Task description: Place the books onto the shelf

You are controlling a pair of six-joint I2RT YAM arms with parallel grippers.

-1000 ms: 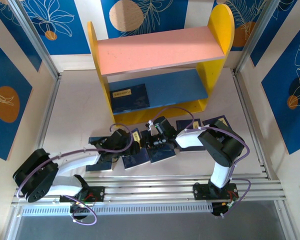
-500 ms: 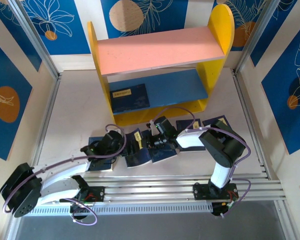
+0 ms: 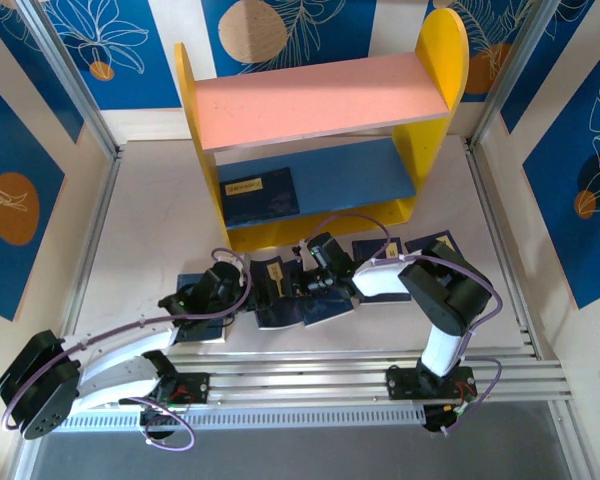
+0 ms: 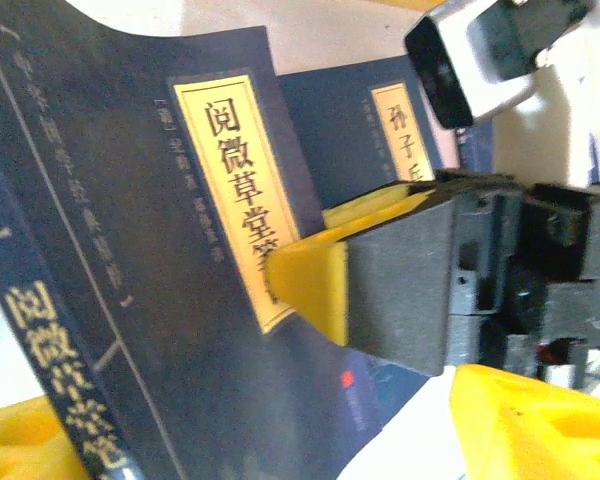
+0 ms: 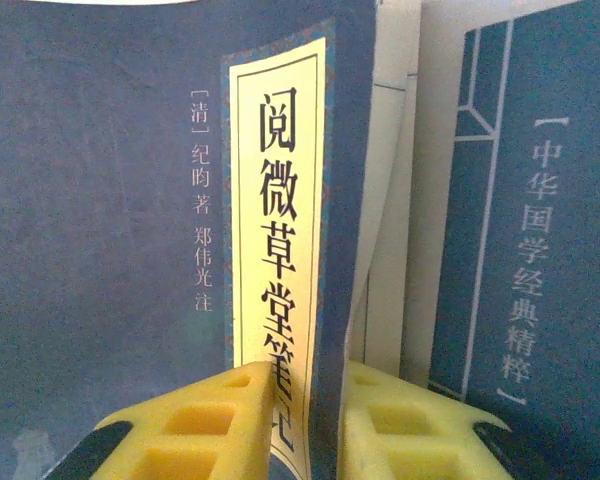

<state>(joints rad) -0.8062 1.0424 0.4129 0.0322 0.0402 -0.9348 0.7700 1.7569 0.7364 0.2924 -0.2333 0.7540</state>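
Several dark navy books lie in a row on the table in front of the shelf (image 3: 208, 150). One more book (image 3: 258, 195) rests on the shelf's blue lower board. My right gripper (image 3: 298, 287) (image 5: 305, 420) is shut on the edge of a labelled book (image 3: 277, 292) (image 5: 130, 200), a yellow finger on each side of its cover. My left gripper (image 3: 242, 292) (image 4: 280, 440) is open just left of that book (image 4: 130, 260). Its yellow fingertips (image 4: 540, 420) stand wide apart on either side of the book's lower end. The right gripper's finger (image 4: 310, 275) presses on the cover in the left wrist view.
Other books lie flat at the left (image 3: 195, 318), the middle (image 3: 328, 305) and the right (image 3: 430, 245). The pink upper board (image 3: 310, 95) is bare. Metal rails (image 3: 310, 365) run along the near edge, and patterned walls close in both sides.
My left arm has risen and its jaws have narrowed somewhat. The book in my right gripper has shifted slightly, and its yellow label still faces the camera.
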